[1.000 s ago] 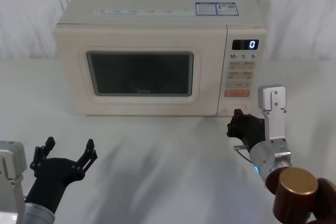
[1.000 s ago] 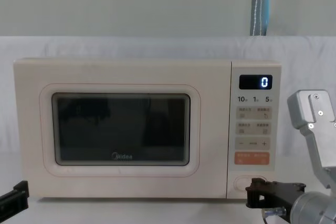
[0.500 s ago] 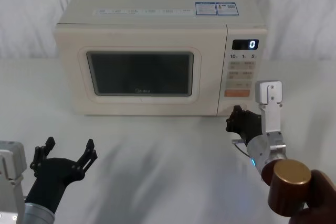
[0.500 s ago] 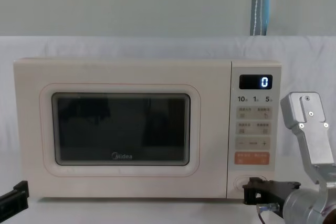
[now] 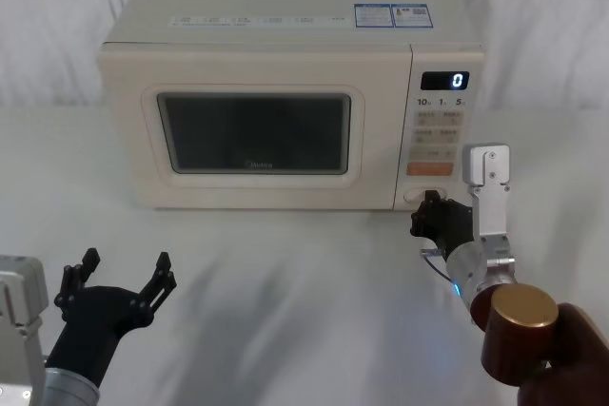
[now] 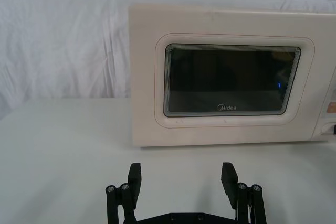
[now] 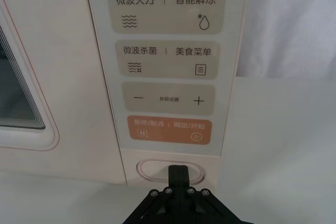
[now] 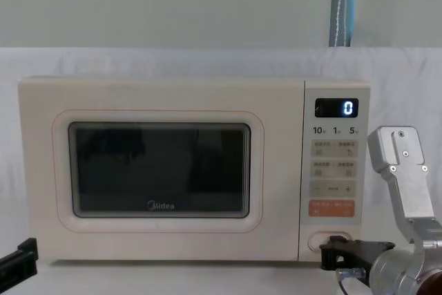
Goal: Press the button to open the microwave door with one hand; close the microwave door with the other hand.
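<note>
The microwave (image 5: 285,102) sits in the upper middle of the head view, and its door (image 5: 257,125) is shut flat, so the first step, pushing the button, is the one in hand. The button (image 7: 157,170) is the wide oval at the bottom of the control panel (image 7: 168,66), just under the orange key (image 7: 169,128). In the right wrist view the right gripper (image 7: 177,174) comes up from the bottom middle of the frame, its fingers together in one narrow tip that lies over the button's right half. It looks to be touching, but I cannot tell if it is pressing. In the head view it sits at the lower right corner of the microwave. The left gripper (image 5: 116,282) waits at the lower left of the head view, well away from the oven, with its fingers spread wide apart. Next, I think the right gripper must push straight in until the door pops out. Then the left one has to swing the door open.
</note>
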